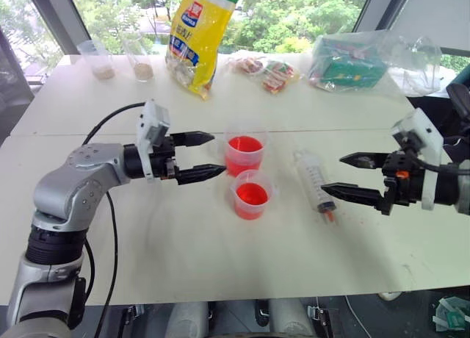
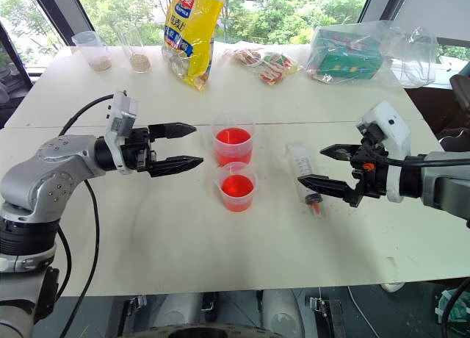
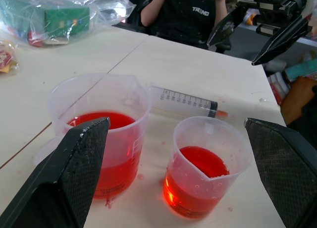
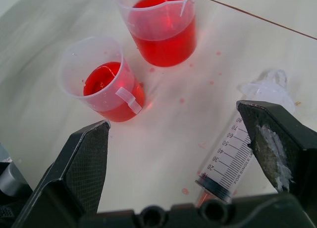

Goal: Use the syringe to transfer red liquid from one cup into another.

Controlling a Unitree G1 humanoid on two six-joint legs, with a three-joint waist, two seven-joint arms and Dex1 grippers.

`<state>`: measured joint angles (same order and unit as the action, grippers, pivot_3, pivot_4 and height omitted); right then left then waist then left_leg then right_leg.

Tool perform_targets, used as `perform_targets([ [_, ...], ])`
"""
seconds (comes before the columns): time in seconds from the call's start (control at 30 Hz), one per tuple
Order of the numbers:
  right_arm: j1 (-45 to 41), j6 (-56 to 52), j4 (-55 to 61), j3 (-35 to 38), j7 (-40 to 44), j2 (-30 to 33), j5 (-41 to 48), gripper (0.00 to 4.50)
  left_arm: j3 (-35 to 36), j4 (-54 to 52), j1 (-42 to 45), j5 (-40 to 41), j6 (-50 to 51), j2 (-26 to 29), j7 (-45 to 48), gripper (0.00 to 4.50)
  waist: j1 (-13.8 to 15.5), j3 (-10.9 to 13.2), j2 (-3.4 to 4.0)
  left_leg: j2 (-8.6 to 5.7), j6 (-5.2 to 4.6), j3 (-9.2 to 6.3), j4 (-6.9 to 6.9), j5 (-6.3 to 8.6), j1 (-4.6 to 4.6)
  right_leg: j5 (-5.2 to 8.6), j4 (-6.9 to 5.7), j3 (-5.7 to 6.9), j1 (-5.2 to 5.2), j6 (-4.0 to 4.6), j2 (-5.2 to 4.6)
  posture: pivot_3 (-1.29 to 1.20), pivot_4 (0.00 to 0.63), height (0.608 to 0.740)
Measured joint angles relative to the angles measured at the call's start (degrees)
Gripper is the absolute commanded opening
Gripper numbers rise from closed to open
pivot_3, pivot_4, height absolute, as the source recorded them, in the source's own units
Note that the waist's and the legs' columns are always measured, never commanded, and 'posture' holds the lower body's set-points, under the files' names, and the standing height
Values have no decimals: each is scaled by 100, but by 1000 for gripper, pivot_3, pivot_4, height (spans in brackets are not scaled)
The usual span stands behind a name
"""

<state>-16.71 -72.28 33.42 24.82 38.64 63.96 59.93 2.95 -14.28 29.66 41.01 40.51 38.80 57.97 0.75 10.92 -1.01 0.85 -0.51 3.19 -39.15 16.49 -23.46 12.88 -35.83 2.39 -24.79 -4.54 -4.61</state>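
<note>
Lying flat on the tabletop (image 1: 147,242), the syringe (image 1: 314,178) is partly hiding behind the open, empty right gripper (image 1: 352,178); the left gripper (image 1: 202,156) is gaping beside two cups of red liquid (image 1: 250,195).

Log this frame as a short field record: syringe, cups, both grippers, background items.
syringe: large clear plastic syringe lying flat on white table, untouched
cups: two clear plastic cups, far cup and near cup, both holding red liquid
left gripper: open, empty, beside cups
right gripper: open, empty, at syringe
background: yellow bag; two cups of beige grains
</note>
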Motion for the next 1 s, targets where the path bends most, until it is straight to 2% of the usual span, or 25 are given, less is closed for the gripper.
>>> perform_targets([
  [0.3, -20, -103, -2, -239, -239, -1, 101, 4468, 5, 22, -1, 13, 7, -82, -28, 4500, -3, 0, 0, 0, 0, 0, 0, 0, 0, 0, 0, 0, 0, 0, 0, 0, 150, 740],
  [0.77, -494, -547, -341, -781, -672, 18, 96, 4468, 11, 19, -109, 0, -90, -146, -88, 4500, -5, 0, 0, 0, 0, 0, 0, 0, 0, 0, 0, 0, 0, 0, 0, 0, 150, 740],
  [0.87, -816, -693, -513, -1124, -853, -43, -30, 4468, 19, 6, -119, -5, -94, -144, -132, 4500, -12, 0, 0, 0, 0, 0, -1, 0, 1, 0, -1, 0, 1, 1, 0, 0, 150, 740],
  [1.0, -1423, -1033, -1017, -1790, -1184, -463, -357, 4468, 13, -2, -105, -47, -112, -173, -186, 4500, -27, 0, 0, 1, 0, 0, -1, 0, 1, -1, -1, -1, 0, 3, 3, 0, 150, 740],
])
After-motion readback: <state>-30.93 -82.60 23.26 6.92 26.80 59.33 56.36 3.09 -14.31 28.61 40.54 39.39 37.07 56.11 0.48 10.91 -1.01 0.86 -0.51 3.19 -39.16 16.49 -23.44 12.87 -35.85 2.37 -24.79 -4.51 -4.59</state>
